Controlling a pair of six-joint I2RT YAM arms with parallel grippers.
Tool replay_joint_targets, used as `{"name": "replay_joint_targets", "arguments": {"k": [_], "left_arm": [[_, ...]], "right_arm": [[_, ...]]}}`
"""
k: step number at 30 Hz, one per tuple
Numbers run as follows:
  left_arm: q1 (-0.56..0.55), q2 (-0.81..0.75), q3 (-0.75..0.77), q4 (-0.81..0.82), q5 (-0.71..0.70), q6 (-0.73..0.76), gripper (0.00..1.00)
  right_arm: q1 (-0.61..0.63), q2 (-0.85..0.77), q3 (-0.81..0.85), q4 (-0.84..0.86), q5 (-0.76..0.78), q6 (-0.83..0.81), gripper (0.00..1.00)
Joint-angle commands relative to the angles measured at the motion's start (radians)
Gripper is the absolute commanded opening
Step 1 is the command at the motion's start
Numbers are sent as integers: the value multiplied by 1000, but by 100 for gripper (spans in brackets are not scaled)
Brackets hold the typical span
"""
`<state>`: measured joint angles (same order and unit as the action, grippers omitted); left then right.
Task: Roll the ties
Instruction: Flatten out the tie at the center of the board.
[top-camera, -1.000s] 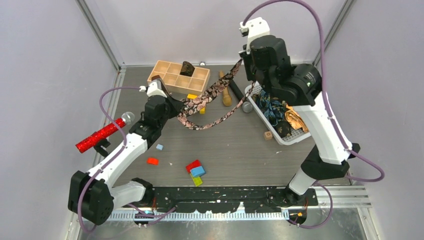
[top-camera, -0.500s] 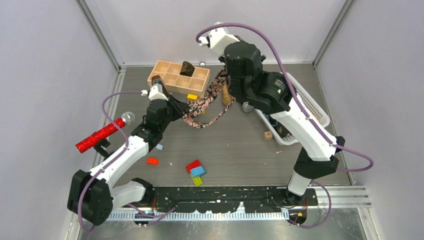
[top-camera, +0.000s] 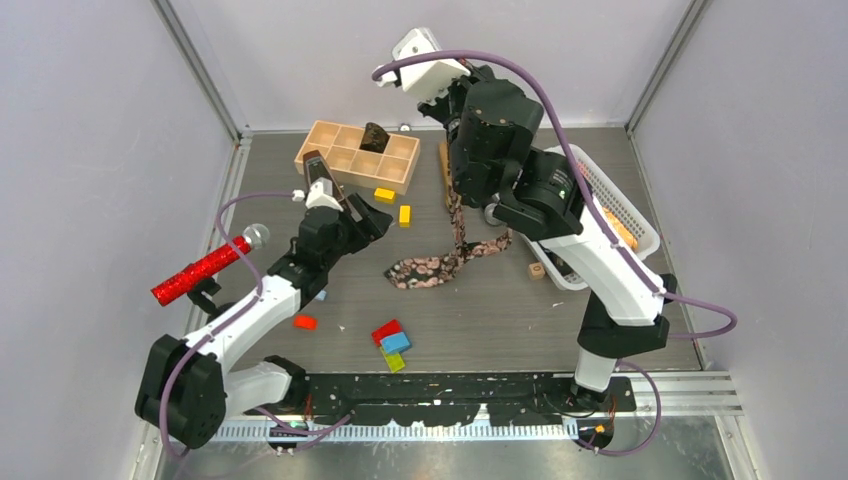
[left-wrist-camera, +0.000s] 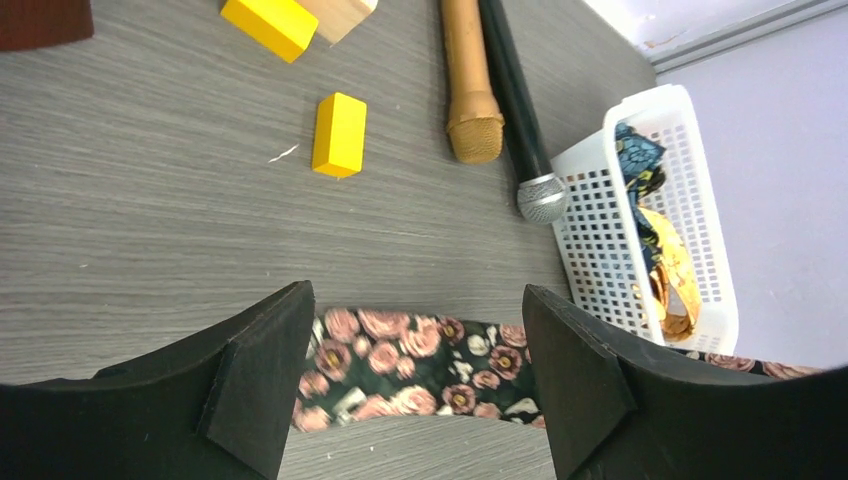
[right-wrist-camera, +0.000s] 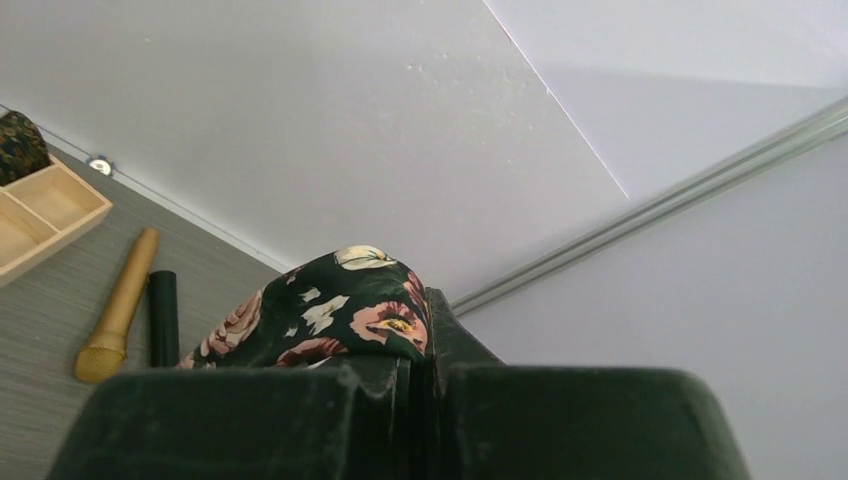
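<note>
A black tie with pink flowers (top-camera: 432, 268) hangs from my raised right arm and trails onto the table. My right gripper (right-wrist-camera: 425, 340) is shut on its upper end (right-wrist-camera: 340, 315); in the top view the arm hides these jaws. My left gripper (top-camera: 372, 213) stands open just left of the tie's lower end. In the left wrist view that end (left-wrist-camera: 420, 365) lies on the table between and beyond the open fingers (left-wrist-camera: 265, 375), untouched. A blue-teal tie (left-wrist-camera: 635, 160) and a golden-orange one (left-wrist-camera: 665, 270) sit in the white basket (top-camera: 622, 215). A dark rolled tie (top-camera: 375, 137) rests in the wooden tray (top-camera: 335, 152).
A gold microphone (left-wrist-camera: 470, 90) and a black one (left-wrist-camera: 520, 120) lie near the basket. Two yellow blocks (top-camera: 404, 214) sit by the tray. The red glittery microphone (top-camera: 200, 270) is at the left edge. Red, blue and yellow blocks (top-camera: 392, 343) lie near the front.
My left gripper has opened and let go of the tie's lower end, which now lies on the table. The right arm rose, carrying the tie's upper end.
</note>
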<state>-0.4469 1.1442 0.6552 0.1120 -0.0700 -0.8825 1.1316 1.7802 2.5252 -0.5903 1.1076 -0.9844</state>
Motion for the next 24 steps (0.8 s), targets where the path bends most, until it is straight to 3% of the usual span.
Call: {"name": "replay_joint_targets", "arguments": {"k": [1, 17, 24], "left_arm": [[-4, -65, 22, 21, -13, 30, 79], [-4, -44, 179, 18, 191, 188, 72], [-29, -173, 279, 35, 299, 327, 76]], "right_arm": [[27, -27, 95, 10, -63, 78, 0], [37, -172, 137, -5, -293, 463, 0], [37, -152, 35, -84, -114, 486, 0]]}}
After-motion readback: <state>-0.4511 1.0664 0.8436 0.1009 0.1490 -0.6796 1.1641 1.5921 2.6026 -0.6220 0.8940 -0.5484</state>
